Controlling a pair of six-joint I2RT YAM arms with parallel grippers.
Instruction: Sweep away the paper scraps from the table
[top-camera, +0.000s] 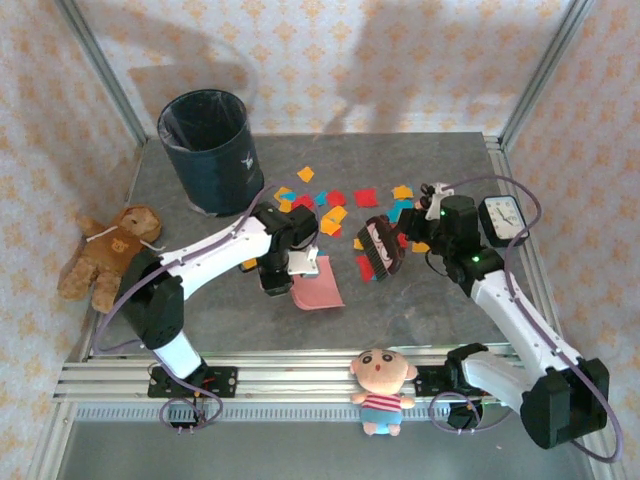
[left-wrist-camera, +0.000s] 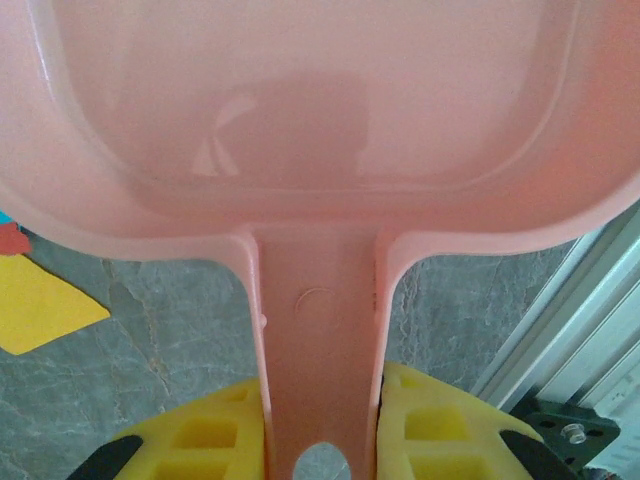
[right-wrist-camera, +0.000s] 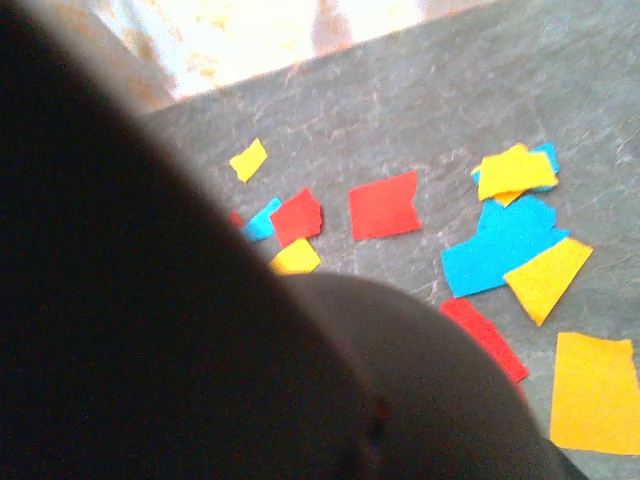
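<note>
The paper scraps (top-camera: 335, 200) lie scattered, red, orange, yellow and blue, across the back middle of the table (top-camera: 220, 310). In the right wrist view the scraps (right-wrist-camera: 383, 204) lie flat on the grey stone. My left gripper (top-camera: 288, 266) is shut on the handle of a pink dustpan (top-camera: 318, 283), which is held up above the table just in front of the scraps. The yellow pads (left-wrist-camera: 220, 430) clamp the handle of the dustpan (left-wrist-camera: 320, 100) from both sides. My right gripper (top-camera: 412, 238) is shut on a dark brush (top-camera: 380, 250) among the scraps. That brush (right-wrist-camera: 150, 330) hides its fingers up close.
A black bin (top-camera: 210, 150) stands at the back left. A teddy bear (top-camera: 110, 250) lies at the left edge, a small doll (top-camera: 382, 385) on the front rail, and a white clock (top-camera: 500, 218) at the right edge. Aluminium rails (left-wrist-camera: 580, 300) border the table.
</note>
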